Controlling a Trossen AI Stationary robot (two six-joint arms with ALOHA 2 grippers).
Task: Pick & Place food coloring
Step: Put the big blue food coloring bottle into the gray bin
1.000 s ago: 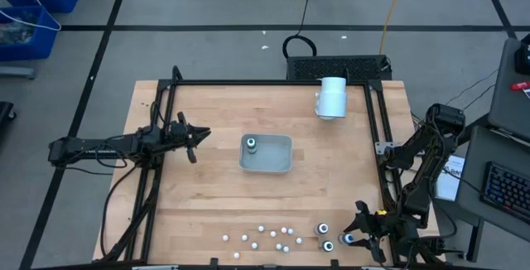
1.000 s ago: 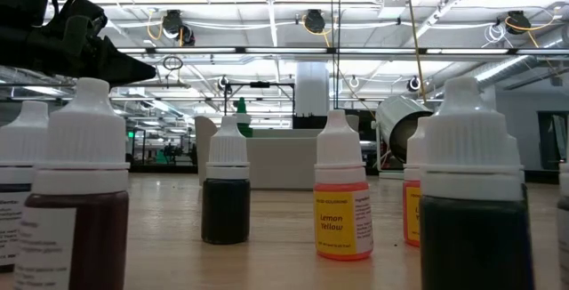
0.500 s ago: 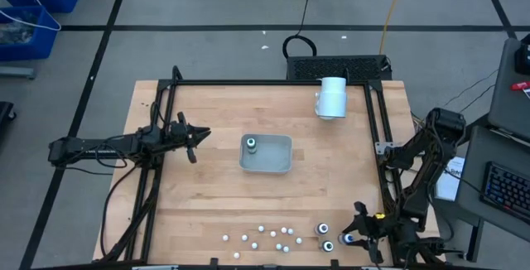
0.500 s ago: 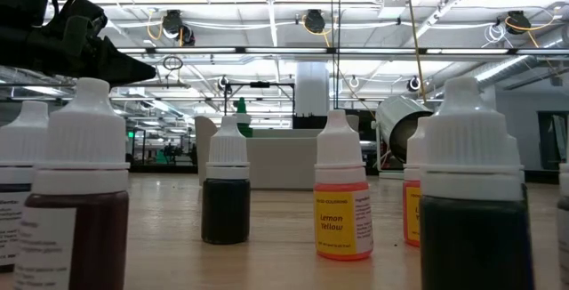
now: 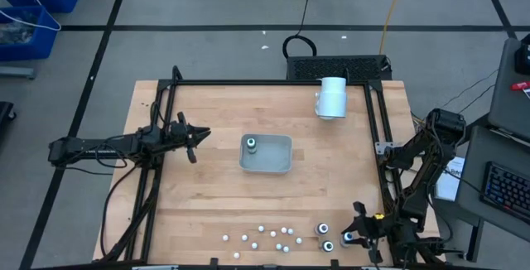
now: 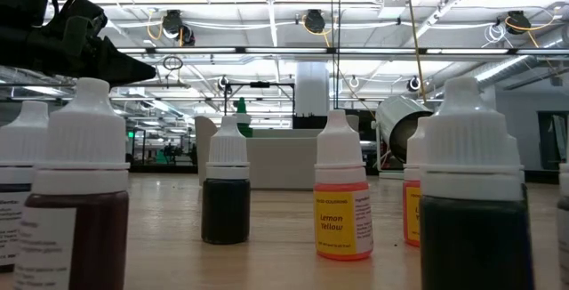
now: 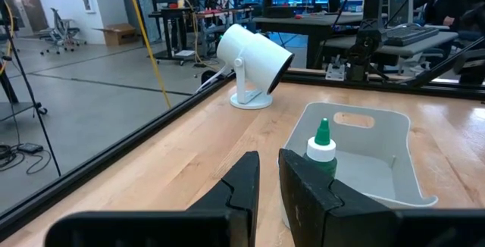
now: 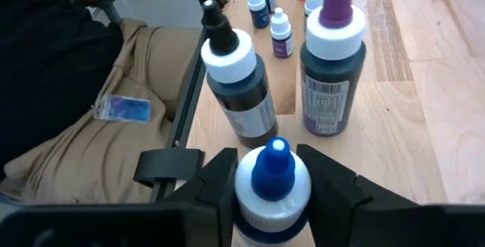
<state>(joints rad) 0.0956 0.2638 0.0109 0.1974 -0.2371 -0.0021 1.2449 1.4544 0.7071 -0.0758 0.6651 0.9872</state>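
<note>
Pale wood planks make up the worktop, framed by black rails under the overhead camera, with grey floor all round it. Near its centre sits a pale grey tray holding one green-tipped bottle in its 9 o'clock corner; the left wrist view shows that bottle standing upright inside the tray. Between 1 and 2 o'clock from the tray, near the far rail, stands a white cylinder lamp. The rest of the food coloring lies along the 6 o'clock edge of the worktop: a scatter of small white-capped bottles, and toward 5 o'clock two larger dark bottles. The right gripper is low at that 5 o'clock corner, its jaws set either side of a blue-tipped bottle, right against its white collar; a black-tipped bottle and a purple-tipped bottle stand just beyond it. The left gripper hangs at 9 o'clock from the tray, jaws nearly pressed together with a thin gap, holding nothing.
</note>
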